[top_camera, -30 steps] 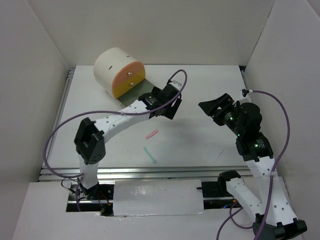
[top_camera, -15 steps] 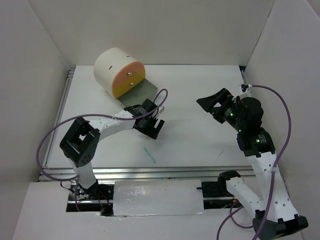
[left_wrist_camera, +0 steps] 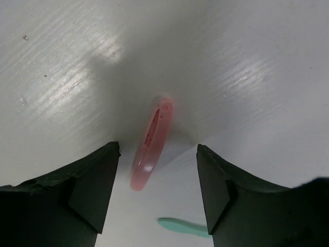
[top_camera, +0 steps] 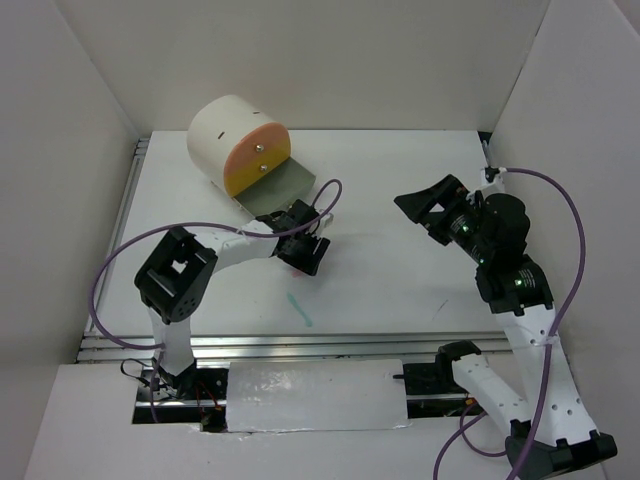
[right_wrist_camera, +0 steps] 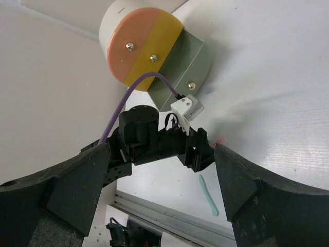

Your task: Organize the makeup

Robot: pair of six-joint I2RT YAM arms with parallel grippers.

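Early stage, by the look. Nearest, lower centre of top view: teal stick [top_camera: 300,310], loose on table [top_camera: 400,290], untouched. Just above it: pink stick [left_wrist_camera: 151,146], flat on table, straddled by L gripper [left_wrist_camera: 158,164], wide open, nothing gripped yet. Mid-right: R gripper [top_camera: 430,212], spread wide, empty. Far upper left: box [top_camera: 235,140], grey drawer pulled out in front. No other makeup in view. Both sticks left to stow, prob. in box.

White table [top_camera: 400,290], plain white walls [top_camera: 350,60], even light.
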